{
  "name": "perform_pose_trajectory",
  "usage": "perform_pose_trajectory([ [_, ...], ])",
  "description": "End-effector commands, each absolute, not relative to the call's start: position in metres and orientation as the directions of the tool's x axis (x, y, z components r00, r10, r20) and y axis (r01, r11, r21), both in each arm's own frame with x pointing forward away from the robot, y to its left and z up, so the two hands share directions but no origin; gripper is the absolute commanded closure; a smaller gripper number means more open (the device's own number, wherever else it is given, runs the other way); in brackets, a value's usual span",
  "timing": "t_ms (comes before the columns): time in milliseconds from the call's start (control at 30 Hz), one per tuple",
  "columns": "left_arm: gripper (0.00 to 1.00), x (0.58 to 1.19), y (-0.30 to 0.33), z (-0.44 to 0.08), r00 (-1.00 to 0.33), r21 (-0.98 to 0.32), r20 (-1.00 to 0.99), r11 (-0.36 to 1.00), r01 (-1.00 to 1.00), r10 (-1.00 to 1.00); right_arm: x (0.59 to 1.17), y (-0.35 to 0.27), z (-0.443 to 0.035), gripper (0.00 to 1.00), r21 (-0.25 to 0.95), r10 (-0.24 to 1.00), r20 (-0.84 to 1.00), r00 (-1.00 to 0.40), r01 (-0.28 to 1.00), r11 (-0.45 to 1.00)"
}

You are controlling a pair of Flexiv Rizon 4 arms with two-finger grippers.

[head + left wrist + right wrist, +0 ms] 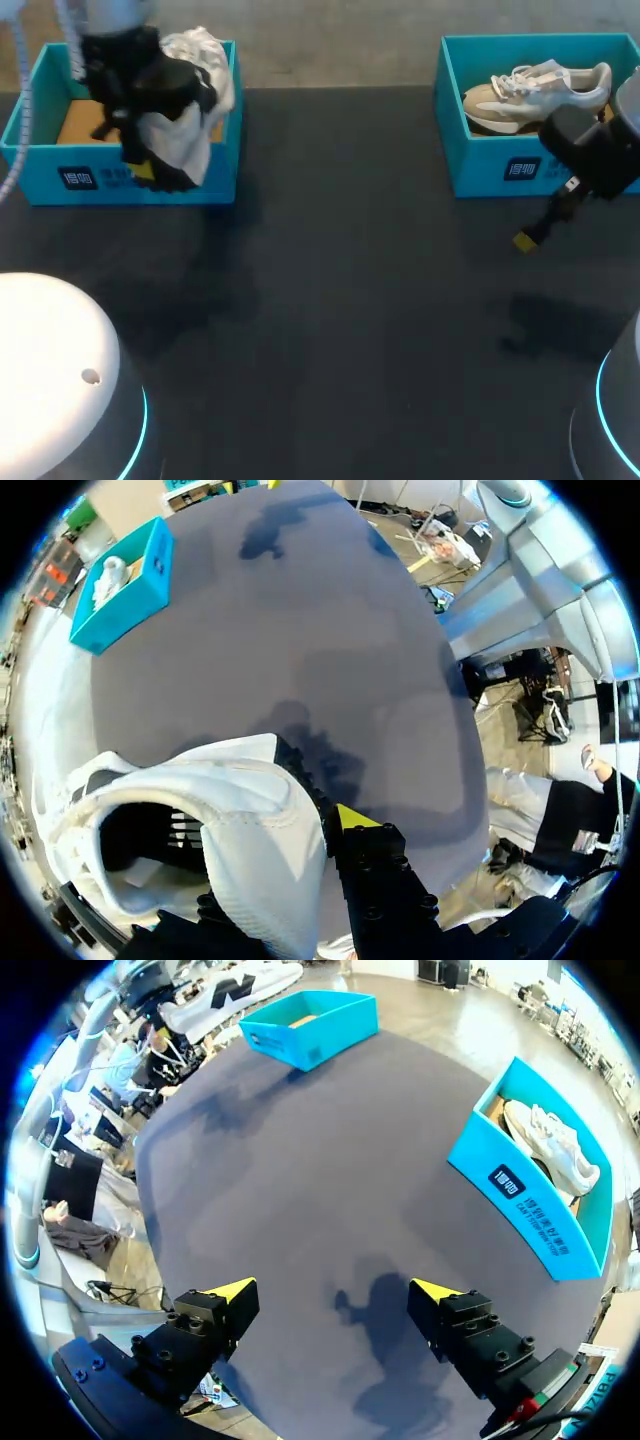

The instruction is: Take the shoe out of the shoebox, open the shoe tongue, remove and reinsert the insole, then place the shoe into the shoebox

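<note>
Open dark table (330, 300) is left between the boxes at its far edge. A white shoe (195, 70) is pinched by the left gripper (150, 172) over the left shoebox (60, 178); a beige shoe (535, 92) is contained in the right shoebox (480, 170). The right gripper (335, 1290) is held spread nearby.
</note>
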State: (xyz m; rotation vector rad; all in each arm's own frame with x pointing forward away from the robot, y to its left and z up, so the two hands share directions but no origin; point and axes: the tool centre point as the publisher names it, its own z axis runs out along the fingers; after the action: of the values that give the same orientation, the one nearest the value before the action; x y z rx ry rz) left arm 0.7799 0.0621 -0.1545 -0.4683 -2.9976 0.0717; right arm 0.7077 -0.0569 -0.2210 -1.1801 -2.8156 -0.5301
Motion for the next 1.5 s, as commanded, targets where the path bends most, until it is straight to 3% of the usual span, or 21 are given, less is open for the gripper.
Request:
perform_pose_trajectory([
  [33,1.00,0.795,0.110,-0.149,-0.949,-0.139,0.085,0.946,0.292,0.305,0.709,-0.056,-0.222,0.00,0.290,0.686,0.169,-0.707,0.701,0.651],
  [433,1.00,0.830,0.171,-0.156,-0.943,-0.021,0.087,0.947,0.321,0.321,0.709,-0.056,-0.222,0.00,0.290,0.686,0.169,-0.707,0.701,0.651],
  [1500,1.00,0.959,0.293,-0.180,-0.986,0.002,0.109,0.991,0.130,0.129,0.709,-0.056,-0.222,0.00,0.290,0.686,0.169,-0.707,0.701,0.651],
])
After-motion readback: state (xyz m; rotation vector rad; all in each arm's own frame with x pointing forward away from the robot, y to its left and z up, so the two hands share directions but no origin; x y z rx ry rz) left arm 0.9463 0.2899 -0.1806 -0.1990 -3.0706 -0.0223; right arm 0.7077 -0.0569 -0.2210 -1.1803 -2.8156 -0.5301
